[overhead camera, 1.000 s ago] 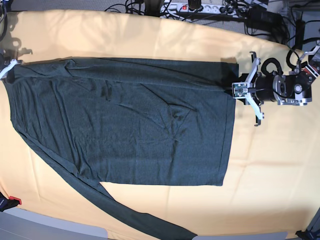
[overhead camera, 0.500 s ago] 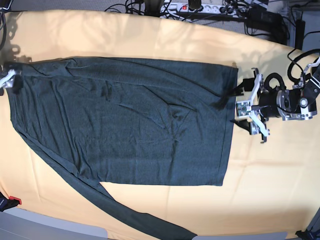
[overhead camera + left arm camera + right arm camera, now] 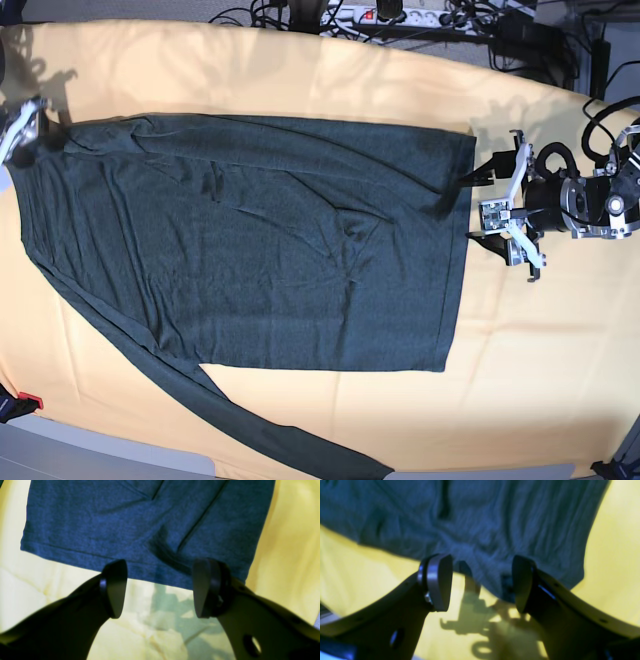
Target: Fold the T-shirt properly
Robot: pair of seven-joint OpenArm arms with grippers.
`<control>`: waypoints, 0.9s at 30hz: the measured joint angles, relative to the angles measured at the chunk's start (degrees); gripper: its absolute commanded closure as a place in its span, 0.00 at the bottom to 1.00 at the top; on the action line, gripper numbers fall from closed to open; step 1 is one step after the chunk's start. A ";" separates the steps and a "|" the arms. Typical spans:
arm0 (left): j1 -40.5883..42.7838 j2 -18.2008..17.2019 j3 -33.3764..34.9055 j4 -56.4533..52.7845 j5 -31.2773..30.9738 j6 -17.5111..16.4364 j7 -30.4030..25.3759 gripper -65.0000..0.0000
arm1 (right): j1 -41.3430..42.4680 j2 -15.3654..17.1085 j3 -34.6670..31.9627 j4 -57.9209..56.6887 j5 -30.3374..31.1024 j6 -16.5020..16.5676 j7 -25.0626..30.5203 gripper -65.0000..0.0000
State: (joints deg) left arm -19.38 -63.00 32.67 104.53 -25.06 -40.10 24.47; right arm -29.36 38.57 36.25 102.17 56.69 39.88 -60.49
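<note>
The T-shirt (image 3: 250, 240) lies across the middle of the yellow-covered worktop (image 3: 540, 340), one side already folded inward, one long sleeve trailing toward the bottom edge. Both the left hand (image 3: 508, 208) and right hand (image 3: 22, 125) are spread and empty; further folds remain.

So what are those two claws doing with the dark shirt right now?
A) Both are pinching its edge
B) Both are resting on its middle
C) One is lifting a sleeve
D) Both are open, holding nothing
D: the left gripper and right gripper both stand open just off the edge of the T-shirt, with nothing between the jaws.
</note>
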 measured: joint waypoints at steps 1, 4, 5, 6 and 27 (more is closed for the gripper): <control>0.00 -0.02 0.00 0.02 -0.02 -0.02 0.02 0.38 | -1.29 0.00 -0.02 1.42 -2.93 0.17 1.11 0.40; 0.00 -0.02 0.00 0.00 0.00 -0.02 0.02 0.38 | -4.66 0.28 -0.02 4.11 -11.91 0.02 6.14 0.40; 0.00 -0.02 0.00 0.00 -0.02 -0.02 0.02 0.38 | -5.90 0.55 -0.04 4.85 -13.92 0.04 7.87 0.40; 0.00 -0.02 0.00 0.00 -0.02 -0.02 0.00 0.38 | -7.17 1.05 -0.04 5.51 -15.61 0.17 9.42 0.40; 0.00 0.13 0.00 0.04 1.51 -0.02 -0.85 0.38 | -19.47 10.84 -15.54 9.18 -51.17 -6.08 27.78 0.40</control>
State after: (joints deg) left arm -19.38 -62.87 32.67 104.57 -23.55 -40.12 23.62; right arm -48.84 49.41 20.71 111.35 5.52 33.80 -32.71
